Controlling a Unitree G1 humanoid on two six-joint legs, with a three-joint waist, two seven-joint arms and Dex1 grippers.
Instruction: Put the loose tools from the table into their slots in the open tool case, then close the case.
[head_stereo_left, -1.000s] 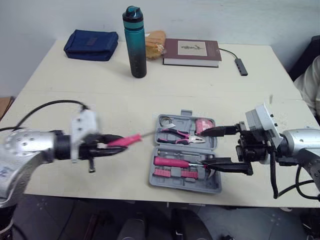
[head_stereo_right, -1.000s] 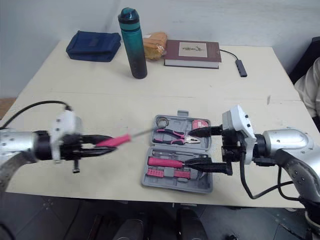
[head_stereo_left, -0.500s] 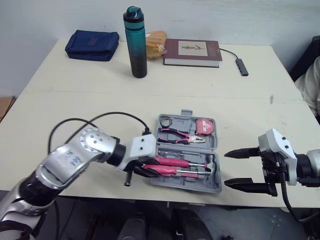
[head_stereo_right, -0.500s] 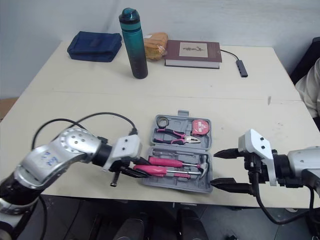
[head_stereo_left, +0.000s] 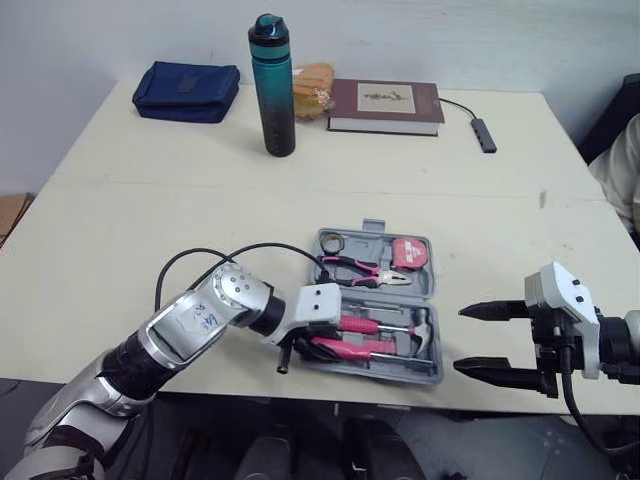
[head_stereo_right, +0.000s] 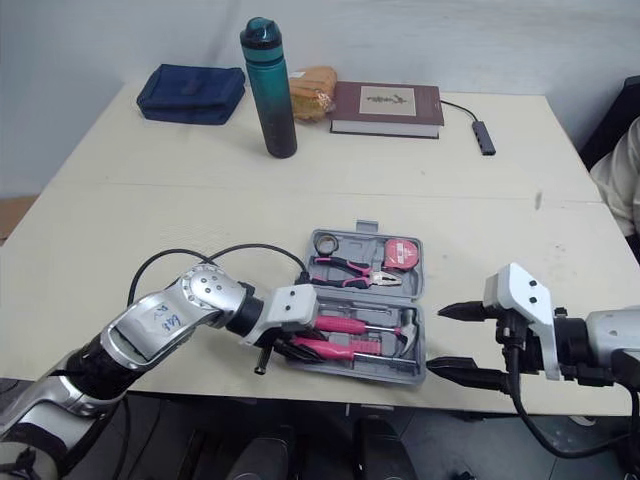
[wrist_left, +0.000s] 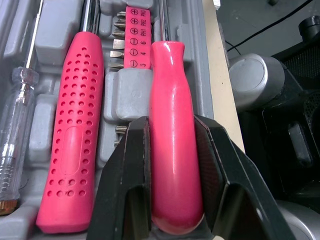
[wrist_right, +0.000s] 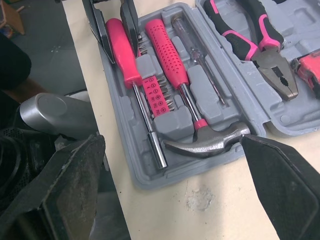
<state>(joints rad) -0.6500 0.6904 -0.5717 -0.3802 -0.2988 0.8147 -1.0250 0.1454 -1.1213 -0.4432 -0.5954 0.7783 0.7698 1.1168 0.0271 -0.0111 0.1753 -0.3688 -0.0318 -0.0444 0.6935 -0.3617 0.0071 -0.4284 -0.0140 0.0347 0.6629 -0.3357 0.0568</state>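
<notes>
Tool case (head_stereo_left: 425, 378) lies open and flat near the front edge of the table (head_stereo_left: 150, 220), both halves facing up. The left gripper (wrist_left: 172, 127) is at the case's left front corner, its two black fingers clamped on the smooth handle of the pink-handled screwdriver (wrist_left: 170, 90). That screwdriver lies along the frontmost row of the case, its shaft running beside the pink bit strip (wrist_left: 137, 37) — whether it is pressed fully into its slot cannot be told. Just beside it in the next row sits the hammer (wrist_right: 210, 142), its dotted pink grip parallel to the screwdriver, and beyond that a clear-handled screwdriver (wrist_right: 197, 55). The far half of the case holds the pliers (head_stereo_left: 360, 270) and a pink tape measure (head_stereo_left: 408, 253).

The right gripper (head_stereo_left: 460, 340) hangs just to the right of the case near the table's front edge, fingers spread wide and holding nothing — it touches neither the case nor any tool.

Along the far side of the table, well apart from the case, stand a teal water bottle (head_stereo_left: 272, 85), a navy pouch (head_stereo_left: 183, 90) and a maroon book (head_stereo_left: 383, 105).
</notes>
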